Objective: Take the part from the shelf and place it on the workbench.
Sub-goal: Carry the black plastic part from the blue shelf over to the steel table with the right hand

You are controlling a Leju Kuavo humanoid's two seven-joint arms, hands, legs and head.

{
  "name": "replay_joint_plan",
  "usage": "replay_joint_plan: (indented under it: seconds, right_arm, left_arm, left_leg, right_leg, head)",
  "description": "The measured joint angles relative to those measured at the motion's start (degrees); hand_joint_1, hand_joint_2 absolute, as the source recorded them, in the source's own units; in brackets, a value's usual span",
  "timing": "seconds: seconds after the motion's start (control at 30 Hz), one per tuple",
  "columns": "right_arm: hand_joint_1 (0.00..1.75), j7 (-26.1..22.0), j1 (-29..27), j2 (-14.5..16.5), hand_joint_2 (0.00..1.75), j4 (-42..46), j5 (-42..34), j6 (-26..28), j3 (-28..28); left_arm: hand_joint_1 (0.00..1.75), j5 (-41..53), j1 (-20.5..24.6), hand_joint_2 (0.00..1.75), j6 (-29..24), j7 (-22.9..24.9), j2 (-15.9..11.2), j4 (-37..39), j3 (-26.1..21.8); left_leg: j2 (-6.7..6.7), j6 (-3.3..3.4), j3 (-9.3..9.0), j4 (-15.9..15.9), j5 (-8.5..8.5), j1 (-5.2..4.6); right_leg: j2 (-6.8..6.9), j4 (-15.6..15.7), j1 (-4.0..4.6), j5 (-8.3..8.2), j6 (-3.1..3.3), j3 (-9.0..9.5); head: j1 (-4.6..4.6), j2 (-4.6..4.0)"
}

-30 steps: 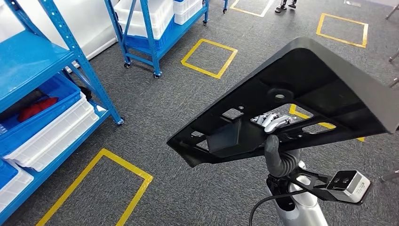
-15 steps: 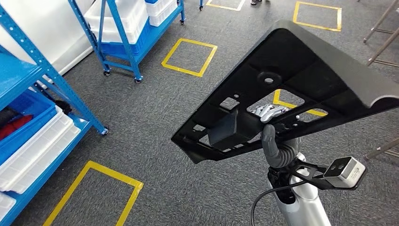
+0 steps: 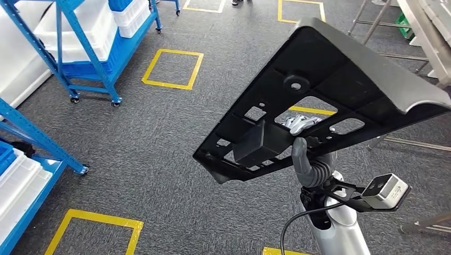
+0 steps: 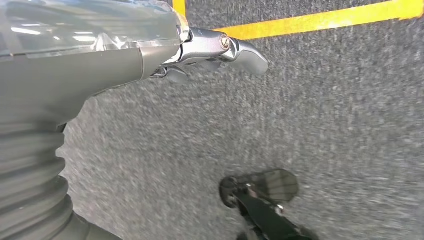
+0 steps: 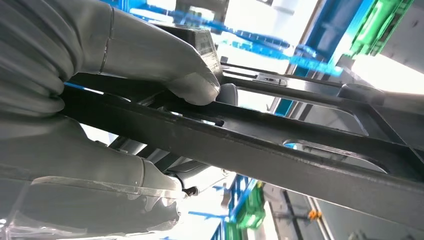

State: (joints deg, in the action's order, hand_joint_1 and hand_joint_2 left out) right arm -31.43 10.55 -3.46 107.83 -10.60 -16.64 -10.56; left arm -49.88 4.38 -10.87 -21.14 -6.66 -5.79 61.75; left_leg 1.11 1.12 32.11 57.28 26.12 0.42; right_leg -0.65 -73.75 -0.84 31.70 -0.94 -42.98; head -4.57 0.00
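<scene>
Our right hand [image 3: 308,146] grips the black part [image 3: 330,101], thumb on one face and fingers through its cutouts, holding it tilted above the carpet [image 3: 159,143]; our left hand [image 4: 150,55] hangs, fingers curled on nothing

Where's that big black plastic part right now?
In the head view the black part is on the right, held up by the right hand above the grey carpet, away from the blue shelves.

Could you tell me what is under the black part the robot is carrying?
The right hand grips the black part from below, fingers showing through a cutout. Grey carpet with a yellow tape square lies beneath; the floor directly under it is hidden.
</scene>
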Motion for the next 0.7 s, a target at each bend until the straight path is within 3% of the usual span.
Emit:
replay_joint_plan:
  seconds: [0.03, 0.07, 0.1, 0.13, 0.2, 0.23, 0.3, 0.37, 0.47, 0.5, 0.53, 0.57, 0.6, 0.67, 0.7]
  right_arm:
    - [1.75, 0.29, 0.12, 0.04, 1.75, -0.06, 0.15, 0.05, -0.04]
    - [1.75, 0.56, 0.27, 0.07, 1.75, -0.09, 0.27, 0.12, -0.1]
    - [1.75, 0.79, 0.44, 0.07, 1.75, -0.09, 0.37, 0.21, -0.15]
    - [1.75, 0.94, 0.64, 0.07, 1.75, -0.02, 0.42, 0.32, -0.19]
    - [1.75, 1.14, 1.0, 0.09, 1.75, 0.22, 0.42, 0.54, -0.3]
    - [1.75, 1.18, 1.11, 0.11, 1.75, 0.36, 0.41, 0.62, -0.34]
    - [1.75, 1.22, 1.15, 0.13, 1.75, 0.6, 0.41, 0.7, -0.4]
    - [1.75, 1.23, 1.25, 0.14, 1.75, 0.85, 0.41, 0.71, -0.43]
    - [1.75, 1.28, 1.39, 0.28, 1.75, 0.99, 0.41, 0.71, -0.6]
    - [1.75, 1.31, 1.34, 0.33, 1.75, 0.99, 0.41, 0.69, -0.68]
    - [1.75, 1.34, 1.3, 0.34, 1.75, 0.99, 0.41, 0.6, -0.77]
    - [1.75, 1.36, 1.27, 0.35, 1.75, 1.0, 0.41, 0.41, -0.86]
    - [1.75, 1.36, 1.26, 0.37, 1.75, 1.06, 0.41, 0.12, -0.94]
    - [1.75, 1.3, 1.27, 0.41, 1.75, 1.35, 0.33, -0.65, -1.03]
    - [1.75, 1.2, 1.25, 0.42, 1.75, 1.55, 0.14, -1.05, -1.06]
  left_arm:
    - [0.0, 0.0, -0.06, 1.75, -0.04, 0.05, 0.1, 0.0, 0.01]
    - [0.0, 0.0, -0.05, 1.75, -0.09, 0.08, 0.22, 0.0, 0.01]
    - [0.0, 0.0, -0.01, 1.75, -0.16, 0.09, 0.35, 0.0, 0.01]
    - [0.0, 0.0, 0.01, 1.75, -0.25, 0.08, 0.46, 0.0, 0.02]
    - [0.0, 0.0, -0.01, 1.75, -0.36, 0.0, 0.58, 0.0, 0.02]
    - [0.0, 0.0, -0.02, 1.75, -0.38, -0.04, 0.61, 0.0, 0.02]
    - [0.0, 0.0, 0.08, 1.75, -0.38, -0.06, 0.67, 0.0, 0.04]
    - [0.0, 0.0, 0.23, 1.75, -0.4, -0.08, 0.71, 0.0, 0.06]
    - [0.0, 0.0, 0.06, 1.75, -0.43, -0.1, 0.71, 0.0, 0.09]
    - [0.0, 0.0, -0.09, 1.75, -0.43, -0.11, 0.71, 0.0, 0.1]
    - [0.0, 0.0, -0.19, 1.75, -0.46, -0.16, 0.71, 0.0, 0.1]
    - [0.0, 0.0, -0.22, 1.75, -0.52, -0.26, 0.71, 0.0, 0.1]
    - [0.0, 0.0, -0.18, 1.75, -0.64, -0.38, 0.7, 0.0, 0.08]
    - [0.0, 0.0, -0.11, 1.75, -0.97, -0.74, 0.63, 0.01, -0.07]
    - [0.0, 0.0, -0.12, 1.75, -1.09, -0.94, 0.57, 0.03, -0.15]
  left_leg:
    - [0.76, -0.01, 0.02, 0.01, 0.04, -0.02]
    - [1.48, -0.08, -0.01, 0.03, 0.1, -0.02]
    - [2.12, -0.2, -0.09, 0.06, 0.19, -0.03]
    - [2.71, -0.39, -0.2, 0.13, 0.33, -0.12]
    - [3.78, -0.98, -0.44, 0.28, 0.67, -0.42]
    - [4.35, -1.31, -0.55, 0.29, 0.8, -0.55]
    - [5.49, -2.0, -0.81, 0.2, 1.05, -0.54]
    - [4.16, -2.62, -0.37, 1.94, 2.54, -0.27]
    - [0.15, -3.04, 4.16, 11.99, 7.59, 0.01]
    - [-0.32, -3.08, 5.74, 15.03, 8.46, 0.02]
    - [-0.53, -3.05, 6.54, 16.28, 8.24, 0.02]
    - [-0.67, -2.96, 6.37, 15.43, 6.99, 0.02]
    - [-1.02, -2.8, 5.2, 12.44, 4.91, 0.04]
    - [-3.32, -2.36, 2.07, 4.83, 1.4, 0.16]
    - [-4.38, -2.17, 0.97, 2.31, 0.61, 0.18]
  right_leg:
    - [0.25, -0.55, -0.1, -0.3, -0.12, -0.18]
    - [0.6, 1.17, -0.18, -1.53, -0.18, 0.83]
    - [1.46, 4.69, -0.19, -3.26, -0.15, 2.86]
    - [3.15, 8.73, -0.01, -4.49, -0.01, 5.1]
    - [5.43, 14.08, 0.49, -5.72, 0.59, 7.98]
    - [5.68, 14.77, 0.76, -5.58, 0.9, 8.21]
    - [4.08, 14.96, 0.85, -5.83, 1.53, 8.12]
    - [2.65, 15.42, 0.63, -6.19, 2.23, 8.3]
    - [0.53, 15.56, 0.6, -6.39, 2.9, 8.39]
    - [-0.31, 15.49, 0.66, -6.39, 2.97, 8.37]
    - [-1.2, 15.39, 0.71, -6.38, 2.99, 8.36]
    - [-2.09, 15.27, 0.72, -6.36, 2.98, 8.36]
    - [-2.93, 15.15, 0.7, -6.33, 2.94, 8.38]
    - [-4.44, 14.91, 0.65, -6.26, 2.67, 8.28]
    - [-5.12, 14.82, 0.6, -6.29, 2.39, 8.12]
  head:
    - [0.0, 0.0]
    - [0.0, 0.0]
    - [0.0, 0.0]
    - [0.0, 0.0]
    - [-0.01, 0.0]
    - [-0.01, 0.0]
    - [-0.02, 0.0]
    - [-0.02, 0.0]
    - [-0.02, 0.0]
    - [-0.02, 0.0]
    - [-0.02, 0.0]
    - [-0.02, 0.0]
    - [-0.02, 0.0]
    - [-0.02, 0.0]
    - [-0.02, 0.0]
